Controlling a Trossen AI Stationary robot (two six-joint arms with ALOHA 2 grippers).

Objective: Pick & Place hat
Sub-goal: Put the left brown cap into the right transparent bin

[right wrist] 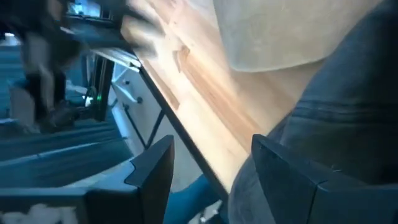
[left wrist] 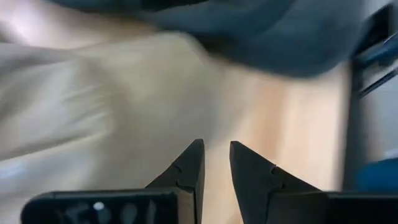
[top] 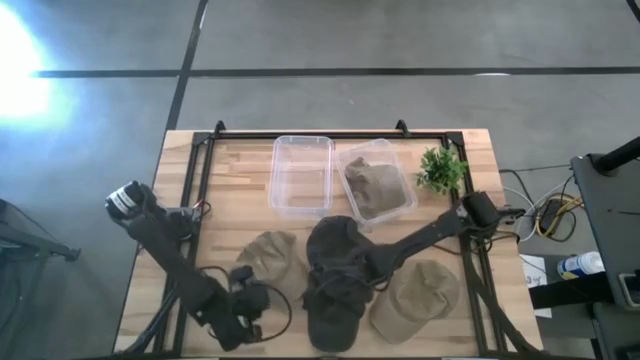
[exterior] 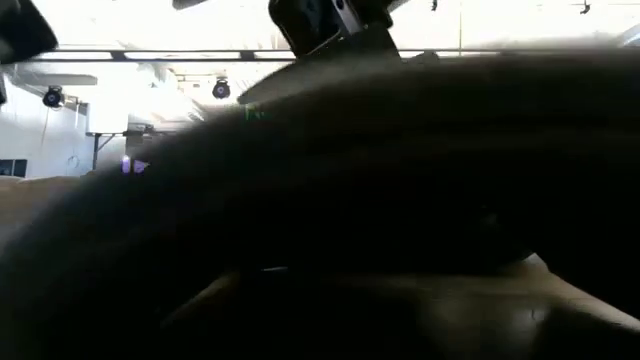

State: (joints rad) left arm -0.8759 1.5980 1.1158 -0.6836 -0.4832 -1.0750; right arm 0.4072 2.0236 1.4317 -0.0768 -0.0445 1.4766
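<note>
A dark grey cap (top: 330, 245) lies in the middle of the table near its front edge. An olive cap (top: 270, 255) sits to its left and a tan cap (top: 420, 295) to its right. My right gripper (right wrist: 214, 158) is part open and low over the dark cap (right wrist: 348, 93), near the table's near edge. The olive cap shows beyond it. My left gripper (top: 262, 300) hovers over bare wood between the olive cap (left wrist: 74, 106) and the dark cap (left wrist: 280, 31). Its fingers (left wrist: 216, 149) are narrowly open. The low view is filled by the dark cap (exterior: 400, 200). My right gripper has one finger (right wrist: 292, 180) over the dark cap's cloth (right wrist: 336, 143) and the other finger over the table's near edge. I cannot tell whether the finger touches the cloth.
Along the far side stand an empty clear bin (top: 301, 172), a second clear bin (top: 400, 160) with an olive hat (top: 372, 188) inside, and a small green plant (top: 441, 170). A black frame (top: 195, 170) runs round the table. Bare wood shows at the far left.
</note>
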